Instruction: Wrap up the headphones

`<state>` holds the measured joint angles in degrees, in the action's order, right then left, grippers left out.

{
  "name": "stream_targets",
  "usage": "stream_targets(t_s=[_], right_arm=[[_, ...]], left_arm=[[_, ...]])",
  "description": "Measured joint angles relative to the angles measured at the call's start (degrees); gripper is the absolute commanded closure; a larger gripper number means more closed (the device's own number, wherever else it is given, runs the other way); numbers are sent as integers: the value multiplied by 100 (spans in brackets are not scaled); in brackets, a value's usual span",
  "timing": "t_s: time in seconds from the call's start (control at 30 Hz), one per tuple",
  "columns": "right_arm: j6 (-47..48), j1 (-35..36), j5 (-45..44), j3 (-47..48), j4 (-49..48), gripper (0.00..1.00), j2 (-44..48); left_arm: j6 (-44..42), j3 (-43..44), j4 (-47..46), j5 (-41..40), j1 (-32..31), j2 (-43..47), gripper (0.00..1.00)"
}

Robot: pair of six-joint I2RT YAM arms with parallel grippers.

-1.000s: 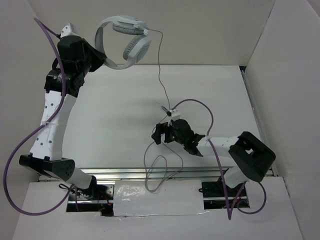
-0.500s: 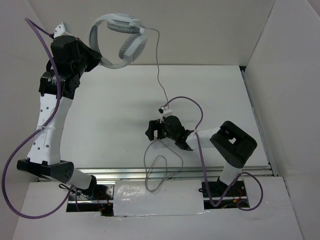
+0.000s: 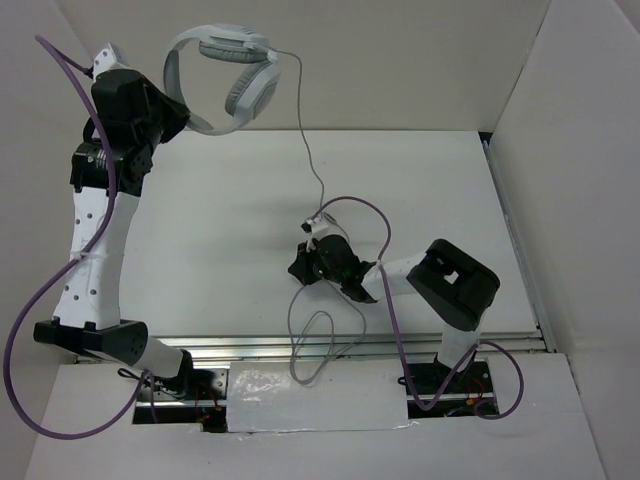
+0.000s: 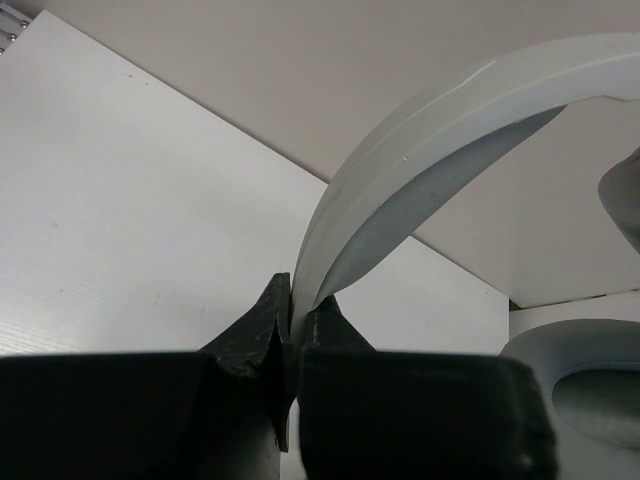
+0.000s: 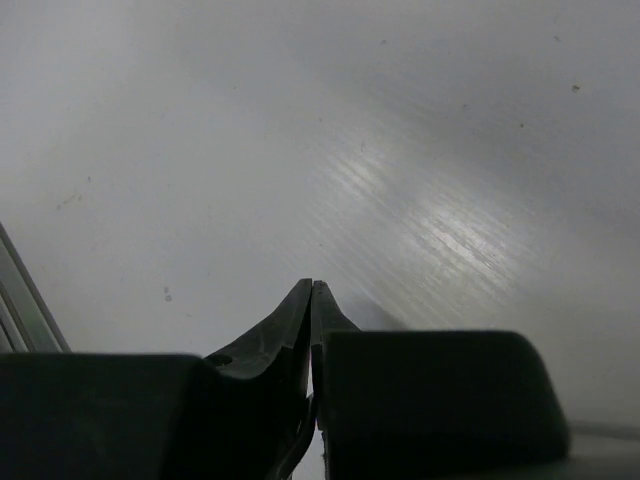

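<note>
**Left pincer (image 4: 295,320) clamped on the headband, right pincer (image 5: 312,296) closed at the cable**

The left pincer is narrowed to a sliver. Its two dark fingers press from either side on the lower end of the pale headband (image 4: 420,150), which curves up and away from them. In the overhead view this pincer (image 3: 186,122) holds the headphones (image 3: 235,50) raised off the worktop (image 3: 220,220), over its far left corner and in front of the back wall. One oval ear cup (image 3: 250,92) hangs on the side facing the right arm.

The right pincer (image 3: 298,267) sits near the middle of the worktop, slightly toward the near edge. Its fingertips are pressed together with no gap visible.

Only the overhead view shows the thin grey cable (image 3: 305,140). It drops from the headphones, runs toward the near edge, reaches the right pincer, comes out on the other side and lies in a loose loop at the near edge.

The right wrist view shows only the closed tips and bare, glossy worktop (image 5: 400,150) beyond them. No cable appears between the tips, so I cannot tell whether the cable is pinched.

The left wrist view shows the grip on the headband close up, with part of a padded ear cup (image 4: 590,370) at its lower right.
</note>
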<state>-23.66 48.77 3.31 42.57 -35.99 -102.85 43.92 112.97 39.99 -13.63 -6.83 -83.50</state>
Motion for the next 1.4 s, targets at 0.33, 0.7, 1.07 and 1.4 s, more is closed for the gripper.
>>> stream_targets(t_s=[0.33,0.7,1.07,1.4], right_arm=[[376,234,-313,96,1980,100,1034],[1145,1062,-905,1558,6334,100,2531],[2894,1375,-2461,3473,7897,100,3851],[4103,-118,-2699,3630,7838,100,4474]], left_arm=[[-48,-431,-258,-393,129,-114,100],[-658,-2269,-872,-1318,-509,-887,100],[-2280,-3565,-2218,-1342,-1440,-645,100],[-3823,-5053,-3386,11,-1965,439,100]])
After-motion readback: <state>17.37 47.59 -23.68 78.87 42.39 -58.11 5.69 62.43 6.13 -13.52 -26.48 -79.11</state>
